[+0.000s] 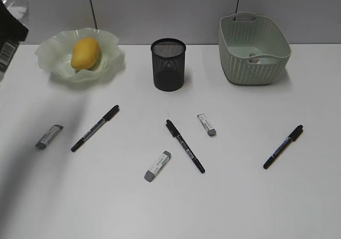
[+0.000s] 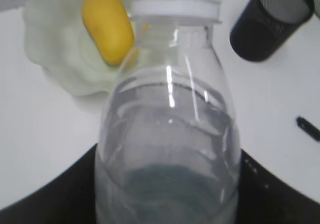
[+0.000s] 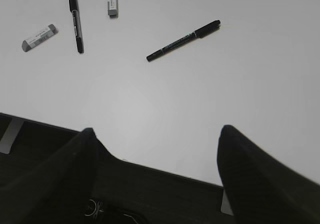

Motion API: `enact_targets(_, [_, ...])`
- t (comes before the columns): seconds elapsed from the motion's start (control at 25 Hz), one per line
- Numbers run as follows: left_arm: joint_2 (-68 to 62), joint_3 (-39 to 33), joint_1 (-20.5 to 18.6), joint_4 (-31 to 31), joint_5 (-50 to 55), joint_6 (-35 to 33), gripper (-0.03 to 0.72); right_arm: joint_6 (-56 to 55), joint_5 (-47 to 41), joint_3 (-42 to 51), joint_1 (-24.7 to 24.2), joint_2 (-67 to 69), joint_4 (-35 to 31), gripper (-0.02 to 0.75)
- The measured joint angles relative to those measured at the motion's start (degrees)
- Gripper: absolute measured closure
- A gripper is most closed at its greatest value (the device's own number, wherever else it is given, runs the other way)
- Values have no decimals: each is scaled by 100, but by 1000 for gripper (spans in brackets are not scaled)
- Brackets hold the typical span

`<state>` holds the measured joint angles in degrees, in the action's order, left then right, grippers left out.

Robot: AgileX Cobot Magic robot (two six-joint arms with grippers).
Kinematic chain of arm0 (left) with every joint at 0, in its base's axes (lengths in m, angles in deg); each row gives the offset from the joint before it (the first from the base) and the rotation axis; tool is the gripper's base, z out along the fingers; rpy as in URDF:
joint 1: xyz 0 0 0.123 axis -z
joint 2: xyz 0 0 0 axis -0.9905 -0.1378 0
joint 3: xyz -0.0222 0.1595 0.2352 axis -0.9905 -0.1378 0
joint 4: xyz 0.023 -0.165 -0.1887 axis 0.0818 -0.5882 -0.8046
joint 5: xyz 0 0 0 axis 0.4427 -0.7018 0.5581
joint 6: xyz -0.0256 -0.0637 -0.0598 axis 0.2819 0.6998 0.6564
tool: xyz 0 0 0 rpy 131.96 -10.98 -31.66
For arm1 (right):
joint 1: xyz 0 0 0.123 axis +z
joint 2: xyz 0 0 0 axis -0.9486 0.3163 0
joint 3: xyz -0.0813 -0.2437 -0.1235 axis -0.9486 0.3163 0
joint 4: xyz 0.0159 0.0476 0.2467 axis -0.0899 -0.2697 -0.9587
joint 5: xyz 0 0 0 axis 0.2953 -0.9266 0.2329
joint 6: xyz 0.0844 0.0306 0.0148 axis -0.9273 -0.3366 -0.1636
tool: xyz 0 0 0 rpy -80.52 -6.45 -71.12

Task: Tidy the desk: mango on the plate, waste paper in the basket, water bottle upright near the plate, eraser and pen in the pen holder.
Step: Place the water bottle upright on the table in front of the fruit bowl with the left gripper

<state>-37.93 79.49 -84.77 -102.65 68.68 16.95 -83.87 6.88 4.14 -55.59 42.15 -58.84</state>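
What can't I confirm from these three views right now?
- Left gripper's fingers: left wrist view, hidden behind the water bottle; exterior view cuts bottle and arm off at its left edge.
- Basket contents: something pale inside, too small to identify; no waste paper visible elsewhere.
- Pen holder inside: dark mesh hides it.
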Motion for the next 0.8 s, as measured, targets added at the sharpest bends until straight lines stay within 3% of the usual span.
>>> enact_targets(0.32, [928, -2015, 102, -1783, -3402, -227, 176, 0, 0, 0, 0, 0, 0, 154])
enact_targets(0.64, [277, -2715, 1426, -1799, -6777, -116, 176, 0, 5, 0, 0, 0, 0, 154])
enact_targets(0.8, [-449, -2739, 1715, -1190, -7829, 896, 176, 0, 22, 0, 0, 0, 0, 154])
